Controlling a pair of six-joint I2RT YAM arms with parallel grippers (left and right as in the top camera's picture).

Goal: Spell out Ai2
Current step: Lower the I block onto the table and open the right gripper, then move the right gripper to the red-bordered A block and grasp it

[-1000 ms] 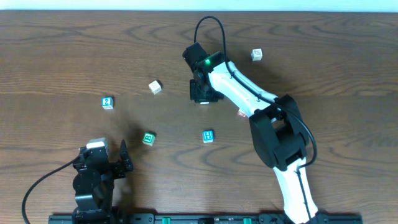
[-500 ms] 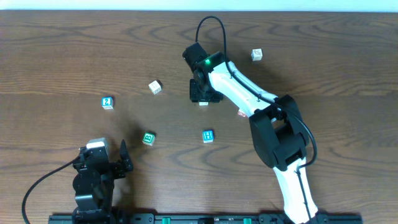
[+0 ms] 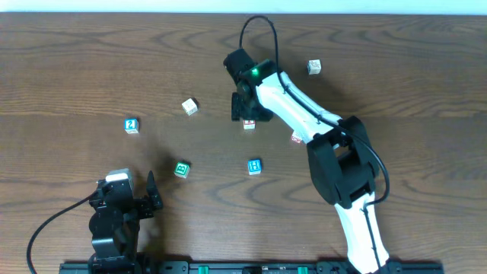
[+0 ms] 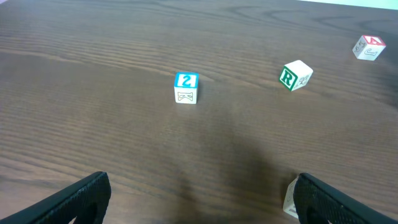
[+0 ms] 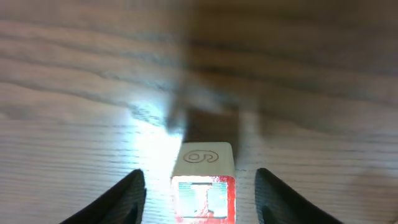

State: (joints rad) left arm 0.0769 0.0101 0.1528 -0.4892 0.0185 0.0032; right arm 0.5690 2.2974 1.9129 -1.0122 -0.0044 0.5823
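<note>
Your left end effector (image 4: 202, 186) sits wide open, empty. Beyond it the "2" cube (image 4: 186, 87) stands alone, the "A" cube (image 4: 369, 47) well apart, farther right. Your right end effector (image 5: 200, 177) straddles the "I" cube (image 5: 203, 190) on the counter (image 3: 426, 91), fingers spread clear of its sides. By my reckoning, no letters are lined up yet.

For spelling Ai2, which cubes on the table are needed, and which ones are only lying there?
Needed: A cube, I cube, 2 cube.
Only lying there: H cube, green cube, R cube.
</note>
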